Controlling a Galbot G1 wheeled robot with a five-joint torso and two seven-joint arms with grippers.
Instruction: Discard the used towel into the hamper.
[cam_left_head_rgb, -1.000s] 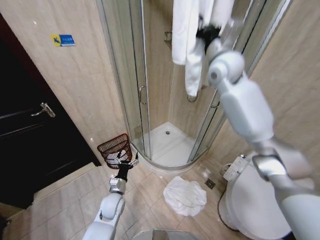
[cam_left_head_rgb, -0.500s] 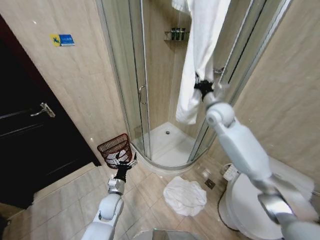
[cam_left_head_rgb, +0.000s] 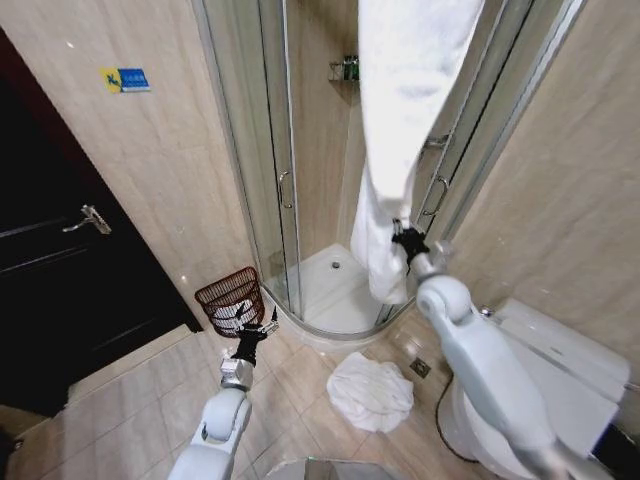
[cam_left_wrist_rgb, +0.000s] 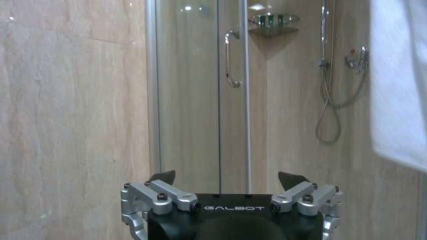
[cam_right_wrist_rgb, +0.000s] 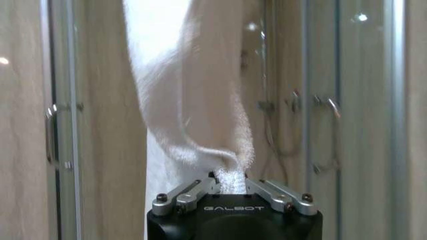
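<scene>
Our right gripper (cam_left_head_rgb: 407, 240) was clenched on the hanging towel (cam_left_head_rgb: 405, 110) to pull it free, while our left gripper (cam_left_head_rgb: 257, 330) waited, fingers apart, near the hamper (cam_left_head_rgb: 212, 295).

Your right hand (cam_right_wrist_rgb: 231, 187) is clamped on a fold of the white towel (cam_right_wrist_rgb: 193, 100), which hangs in front of the glass shower doors (cam_right_wrist_rgb: 360, 100) with their chrome handles.

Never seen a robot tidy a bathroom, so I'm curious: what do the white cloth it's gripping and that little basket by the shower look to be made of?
The towel looks like white terry cotton: a fuzzy, looped surface that hangs in soft folds from the right gripper. The hamper seems woven wicker or rattan, possibly plastic imitation: dark reddish-brown open slats with gaps between them.
</scene>
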